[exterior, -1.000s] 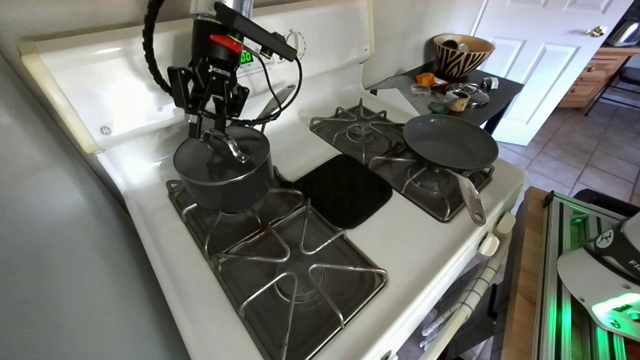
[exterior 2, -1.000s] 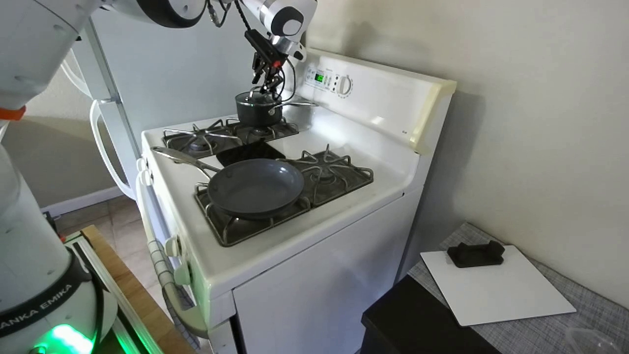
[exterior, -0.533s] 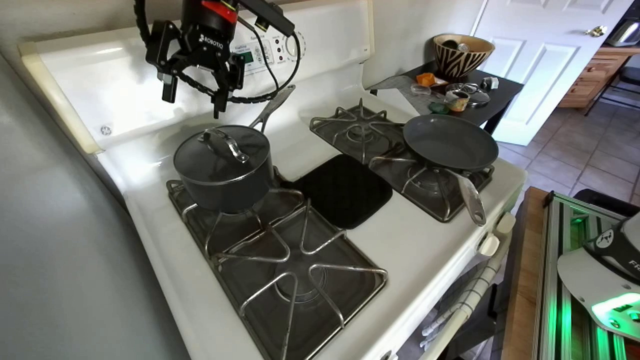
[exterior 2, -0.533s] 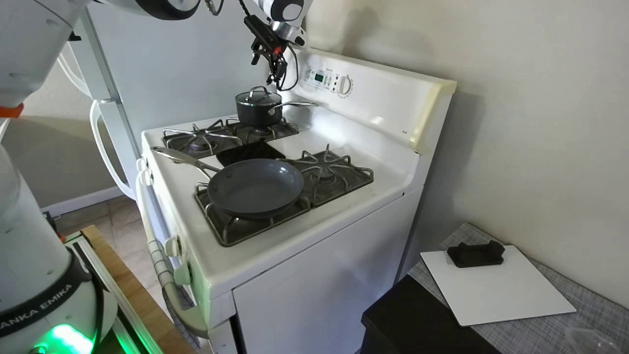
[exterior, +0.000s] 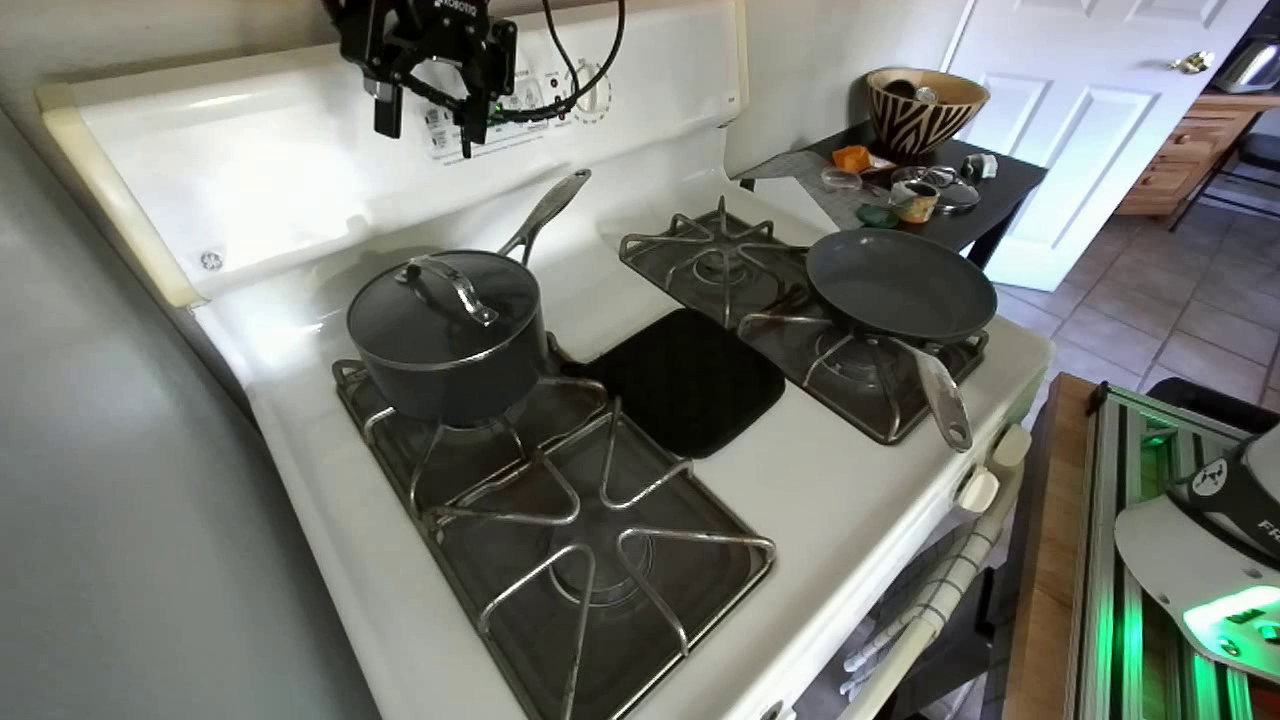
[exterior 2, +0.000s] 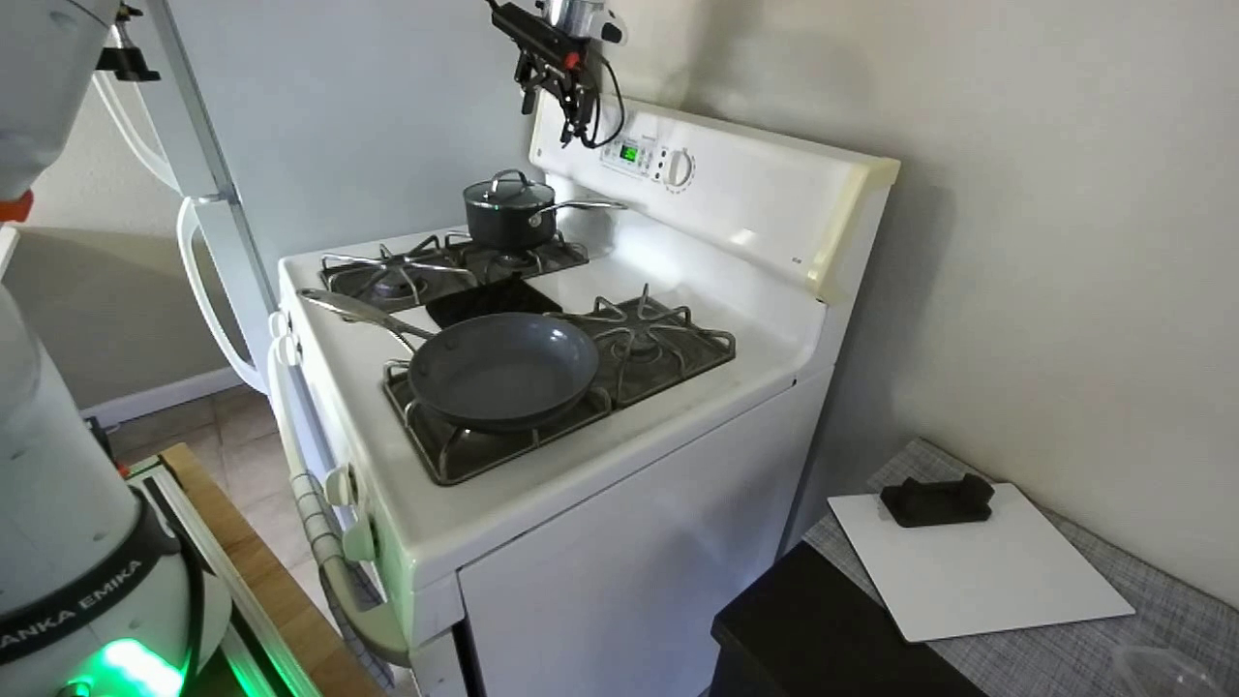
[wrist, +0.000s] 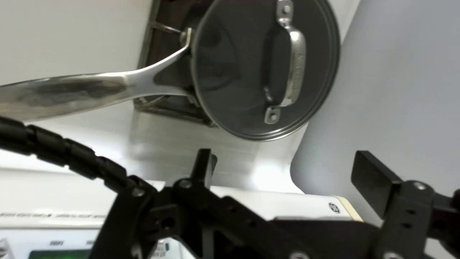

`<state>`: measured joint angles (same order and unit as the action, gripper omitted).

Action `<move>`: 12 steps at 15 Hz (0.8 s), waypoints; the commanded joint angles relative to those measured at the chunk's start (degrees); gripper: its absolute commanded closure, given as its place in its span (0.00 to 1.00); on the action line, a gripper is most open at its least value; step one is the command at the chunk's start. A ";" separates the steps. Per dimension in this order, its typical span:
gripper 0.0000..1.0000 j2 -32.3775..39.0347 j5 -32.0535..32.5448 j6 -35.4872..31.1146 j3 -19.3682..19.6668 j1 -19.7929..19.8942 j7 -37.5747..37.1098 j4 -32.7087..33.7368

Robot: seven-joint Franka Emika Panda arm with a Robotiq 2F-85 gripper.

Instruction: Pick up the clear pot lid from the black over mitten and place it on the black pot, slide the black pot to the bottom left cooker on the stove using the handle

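The clear pot lid [exterior: 420, 315] with its metal loop lies on the black pot [exterior: 455, 385], seated on the rim. That pot stands on the rear cooker by the fridge. Its long metal handle [wrist: 72, 91] slants toward the stove's back panel. My gripper [exterior: 430, 130] hangs above and behind the pot, apart from lid and handle. In the wrist view its fingers [wrist: 373, 183] are spread wide with nothing between them. The black oven mitten [exterior: 690, 385] lies flat mid-stove, nothing on it. The bottom left cooker [exterior: 600, 560], in front of the pot, holds nothing.
A grey frying pan [exterior 2: 503, 368] sits on the front cooker across the stove, its handle toward the front edge. The back panel [exterior: 220, 170] rises behind the pot, and the fridge side [exterior: 130, 480] stands close beside it. A side table [exterior: 1010, 170] holds a bowl and small items.
One second ago my gripper was at the lid's loop. It let go, opened wide and rose clear of the pot, lately shifting toward the back panel. Lid and pot stayed put.
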<state>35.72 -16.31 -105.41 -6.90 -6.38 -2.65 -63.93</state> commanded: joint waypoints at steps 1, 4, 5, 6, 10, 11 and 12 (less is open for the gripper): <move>0.00 -3.50 6.46 -1.51 1.29 -0.66 7.37 -4.99; 0.00 -5.39 10.40 -2.67 0.94 -0.54 14.53 -8.32; 0.00 -5.90 11.64 -3.10 0.85 -0.51 16.98 -9.57; 0.00 -6.40 12.99 -3.75 0.86 -0.57 19.22 -10.71; 0.00 -9.37 17.47 -10.46 2.06 -1.21 13.78 -17.28; 0.00 -9.93 18.18 -11.81 2.39 -1.41 11.31 -18.64; 0.00 -10.35 18.78 -13.16 2.89 -1.71 7.90 -20.03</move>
<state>29.37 -0.15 -114.10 -5.76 -6.81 12.54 -76.53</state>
